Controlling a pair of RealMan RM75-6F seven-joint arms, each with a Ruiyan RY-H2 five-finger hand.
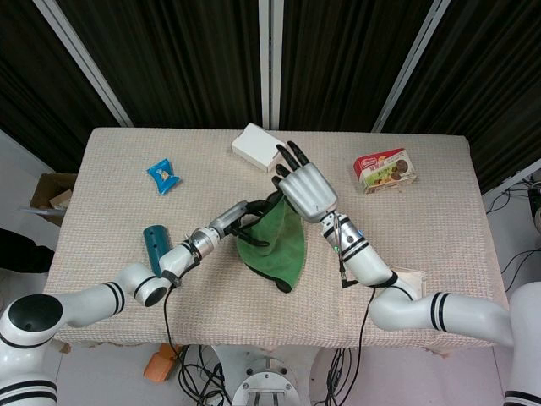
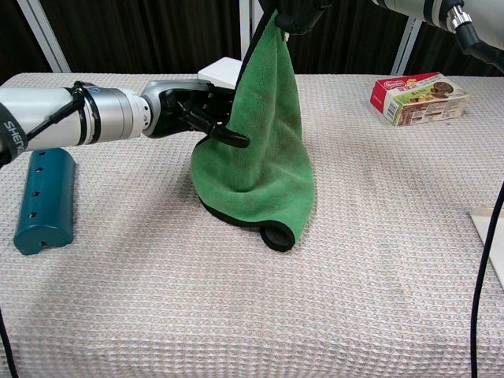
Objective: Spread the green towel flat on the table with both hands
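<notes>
The green towel point(image 1: 275, 237) point(image 2: 264, 150) hangs in a tall cone, and its black-trimmed lower folds rest on the beige table cloth point(image 2: 370, 260). My right hand point(image 1: 304, 188) point(image 2: 293, 12) holds the towel's top corner well above the table; in the chest view the frame's upper edge cuts it off. My left hand point(image 1: 242, 222) point(image 2: 193, 110) reaches in from the left at mid height. It grips the towel's left edge, with one dark finger point(image 2: 229, 140) lying across the front of the cloth and the others behind it.
A teal cylinder point(image 1: 154, 245) point(image 2: 46, 197) lies near my left forearm. At the back are a blue snack packet point(image 1: 164, 176), a white box point(image 1: 256, 147) point(image 2: 220, 72) behind the towel, and a red biscuit box point(image 1: 385, 170) point(image 2: 417, 98). A white sheet point(image 2: 490, 236) lies at the right edge.
</notes>
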